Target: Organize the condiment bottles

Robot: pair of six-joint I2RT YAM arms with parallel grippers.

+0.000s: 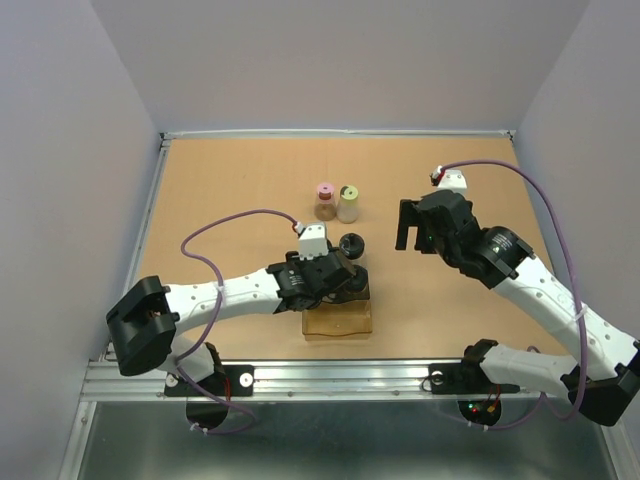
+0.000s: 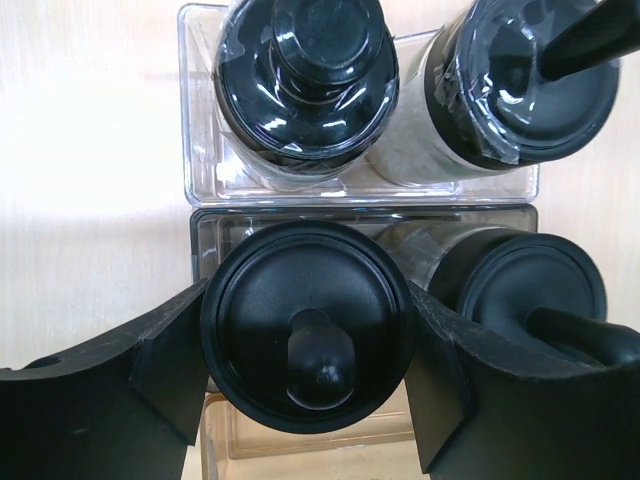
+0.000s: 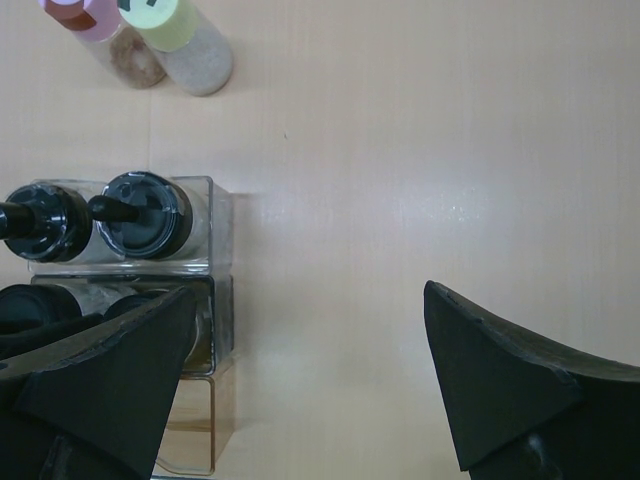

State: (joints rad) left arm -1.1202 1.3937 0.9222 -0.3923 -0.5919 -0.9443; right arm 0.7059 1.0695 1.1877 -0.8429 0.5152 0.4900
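Note:
My left gripper is shut on a black-capped bottle, one finger on each side of its cap, in the tray's middle row. Another black-capped bottle stands beside it on the right. Two more stand in the far row. The pink-capped bottle and the yellow-green-capped bottle stand side by side on the table beyond the tray. My right gripper is open and empty, right of the tray.
The clear tray sits near the table's front edge; its brown-tinted near row holds nothing. Grey walls close in the table at the back and sides. A purple cable loops over the left arm.

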